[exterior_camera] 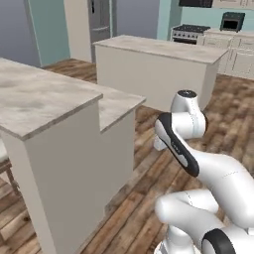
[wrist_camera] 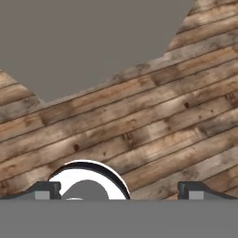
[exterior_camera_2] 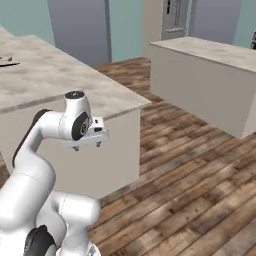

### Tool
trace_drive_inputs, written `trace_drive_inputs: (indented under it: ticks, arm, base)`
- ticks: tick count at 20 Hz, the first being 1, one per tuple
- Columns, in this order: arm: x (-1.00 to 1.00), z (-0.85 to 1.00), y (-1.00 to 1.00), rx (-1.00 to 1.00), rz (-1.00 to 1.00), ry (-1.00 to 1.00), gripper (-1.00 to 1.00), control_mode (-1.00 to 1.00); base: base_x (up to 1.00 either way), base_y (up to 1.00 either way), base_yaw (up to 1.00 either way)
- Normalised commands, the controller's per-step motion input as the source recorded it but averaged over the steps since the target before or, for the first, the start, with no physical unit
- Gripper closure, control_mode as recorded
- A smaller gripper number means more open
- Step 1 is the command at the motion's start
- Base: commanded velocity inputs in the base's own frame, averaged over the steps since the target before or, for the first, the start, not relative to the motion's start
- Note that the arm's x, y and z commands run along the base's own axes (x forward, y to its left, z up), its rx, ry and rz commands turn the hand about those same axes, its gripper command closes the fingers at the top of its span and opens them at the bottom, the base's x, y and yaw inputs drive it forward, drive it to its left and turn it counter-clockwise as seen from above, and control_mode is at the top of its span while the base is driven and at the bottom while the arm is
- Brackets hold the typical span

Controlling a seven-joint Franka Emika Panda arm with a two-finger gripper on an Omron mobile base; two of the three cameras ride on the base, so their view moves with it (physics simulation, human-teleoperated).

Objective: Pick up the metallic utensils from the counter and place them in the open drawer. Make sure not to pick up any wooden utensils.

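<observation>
The counter [exterior_camera: 44,94] [exterior_camera_2: 50,75] is a long beige marbled slab on a plain cream base. At its far left edge lie a thin dark utensil [exterior_camera_2: 11,64] and a paler one [exterior_camera_2: 4,58], too small to tell metallic from wooden. My gripper [exterior_camera_2: 87,146] hangs open and empty beside the counter's near corner, below the top and pointing down. In the hand view the gripper [wrist_camera: 119,191] looks at the plank floor and the counter's base, with nothing between its fingertips [wrist_camera: 44,190]. The open drawer is out of view.
A second island [exterior_camera: 158,49] [exterior_camera_2: 210,50] stands across an aisle of wooden floor [exterior_camera_2: 190,175]. A steel fridge [exterior_camera: 99,20] and a stove [exterior_camera: 191,32] line the back wall. My own folded arm [exterior_camera: 198,163] takes up the space beside the counter.
</observation>
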Motion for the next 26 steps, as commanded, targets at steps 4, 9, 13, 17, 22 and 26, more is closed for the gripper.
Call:
trace_drive_inputs:
  ticks: [4,9,13,17,22,26]
  arm:
    - [0.00,0.00,0.00,0.00,0.00,0.00,-1.00,1.00]
    - [0.00,0.00,0.00,0.00,0.00,0.00,-1.00,1.00]
    - [0.00,0.00,0.00,0.00,0.00,0.00,-1.00,1.00]
    - [0.00,0.00,0.00,0.00,0.00,0.00,-1.00,1.00]
    - [0.00,0.00,0.00,0.00,0.00,0.00,-1.00,1.00]
    - [0.00,0.00,0.00,0.00,0.00,0.00,-1.00,1.00]
  base:
    - [-0.31,1.00,-0.49]
    - [-0.58,1.00,-0.35]
    - [-0.58,1.00,-0.39]
    - [-0.18,1.00,-0.48]
    - [0.00,1.00,-0.57]
    - [0.00,1.00,-0.51]
